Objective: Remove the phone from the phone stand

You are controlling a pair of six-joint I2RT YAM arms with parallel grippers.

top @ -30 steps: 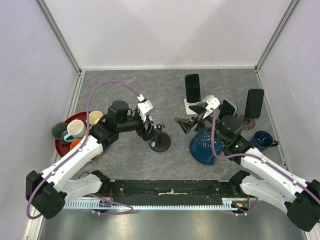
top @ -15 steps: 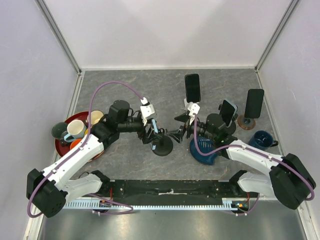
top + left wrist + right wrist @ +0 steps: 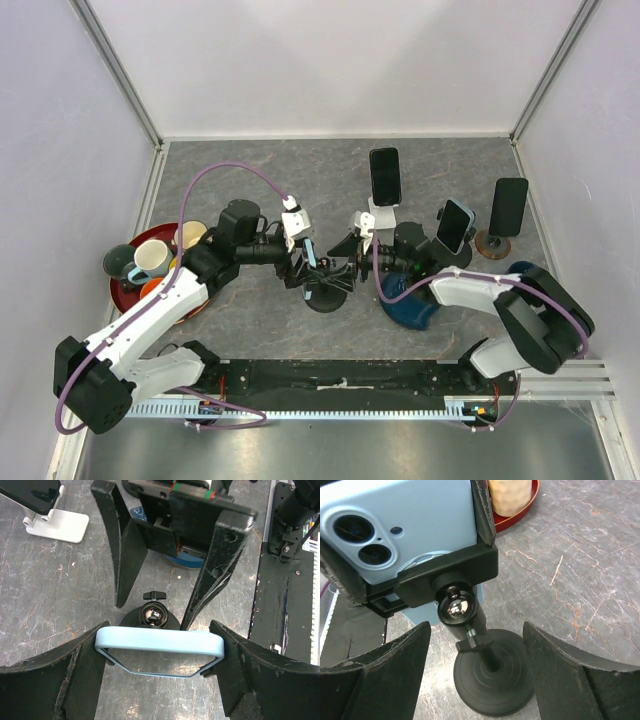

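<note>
A light blue phone [image 3: 160, 641] sits clamped in a black phone stand [image 3: 495, 680] with a round base and a chrome ball joint [image 3: 454, 605]. My left gripper [image 3: 159, 652] is shut on the phone, one finger pressed against each side edge. My right gripper [image 3: 477, 635] is open and low, its fingers [image 3: 125, 550] on either side of the stand's stem without touching it. From above, the phone [image 3: 312, 262], the stand [image 3: 328, 293], the left gripper [image 3: 305, 264] and the right gripper [image 3: 345, 268] meet mid-table. The phone's back and camera lenses [image 3: 415, 520] face the right wrist camera.
A black phone on a white stand [image 3: 384, 176] stands behind. Two more phones on stands [image 3: 455, 225] [image 3: 508, 207] are at the right, by a blue bowl [image 3: 405, 298] and a dark mug [image 3: 522, 275]. A red tray [image 3: 135, 245] of cups lies at the left.
The right arm has swung left from the blue bowl to the stand, and its jaws now straddle the stem, a little narrower. The left gripper stays on the phone.
</note>
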